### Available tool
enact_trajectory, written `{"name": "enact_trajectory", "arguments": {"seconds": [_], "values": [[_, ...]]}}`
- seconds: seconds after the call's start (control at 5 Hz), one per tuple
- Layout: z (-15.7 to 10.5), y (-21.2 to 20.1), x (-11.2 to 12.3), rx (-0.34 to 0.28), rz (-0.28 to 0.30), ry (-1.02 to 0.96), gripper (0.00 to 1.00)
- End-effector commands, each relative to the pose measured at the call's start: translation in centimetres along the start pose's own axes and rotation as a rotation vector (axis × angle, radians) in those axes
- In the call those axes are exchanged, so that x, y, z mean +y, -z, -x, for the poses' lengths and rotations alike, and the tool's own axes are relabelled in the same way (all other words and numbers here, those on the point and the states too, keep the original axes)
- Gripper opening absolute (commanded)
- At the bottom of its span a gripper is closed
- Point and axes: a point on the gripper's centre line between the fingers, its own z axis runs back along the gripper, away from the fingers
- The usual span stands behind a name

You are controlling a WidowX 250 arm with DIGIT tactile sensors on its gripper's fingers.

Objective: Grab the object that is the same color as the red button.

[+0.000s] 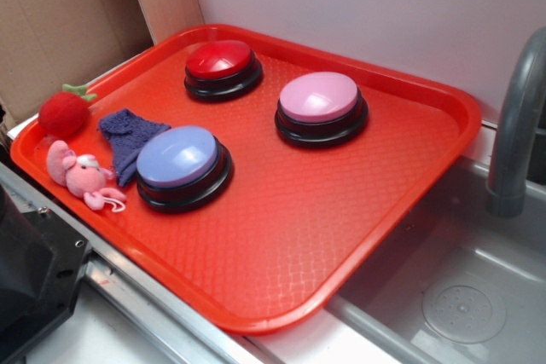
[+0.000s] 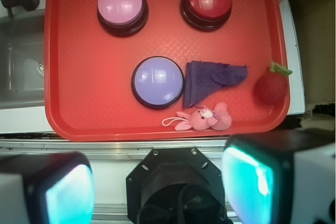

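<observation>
The small fuzzy red plush ball with a green stem (image 1: 64, 112) lies at the left corner of the red tray (image 1: 281, 236); in the wrist view it (image 2: 271, 86) sits at the tray's right edge. The glossy red button (image 1: 222, 64) on a black base stands at the tray's far side, also in the wrist view (image 2: 208, 1). My gripper (image 2: 160, 192) is open and empty, high above and in front of the tray; its fingers (image 2: 252, 182) frame the robot base below. The gripper does not show in the exterior view.
A pink-domed button (image 1: 322, 104), a lavender-blue button (image 1: 181, 162), a purple-blue cloth (image 1: 128, 138) and a pink plush animal (image 1: 81, 175) share the tray. A grey sink (image 1: 461, 296) with a faucet (image 1: 516, 125) lies right. Cardboard (image 1: 60, 14) stands behind.
</observation>
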Motion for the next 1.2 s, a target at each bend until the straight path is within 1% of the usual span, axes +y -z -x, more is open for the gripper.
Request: {"name": "enact_trajectory", "arguments": {"seconds": [0.0,0.2,0.4,0.6,0.8,1.0], "values": [[0.0,0.0,0.0,0.000,0.000,0.000,1.00],[0.4,1.3,1.9,-0.012,-0.015,-0.133,1.00],[0.7,3.0,3.9,-0.045,0.007,-0.278,1.00],[1.2,5.6,6.9,-0.043,-0.010,-0.430,1.00],[1.6,8.1,9.1,-0.049,-0.039,-0.545,1.00],[1.5,10.7,11.6,-0.063,-0.079,-0.708,1.00]]}}
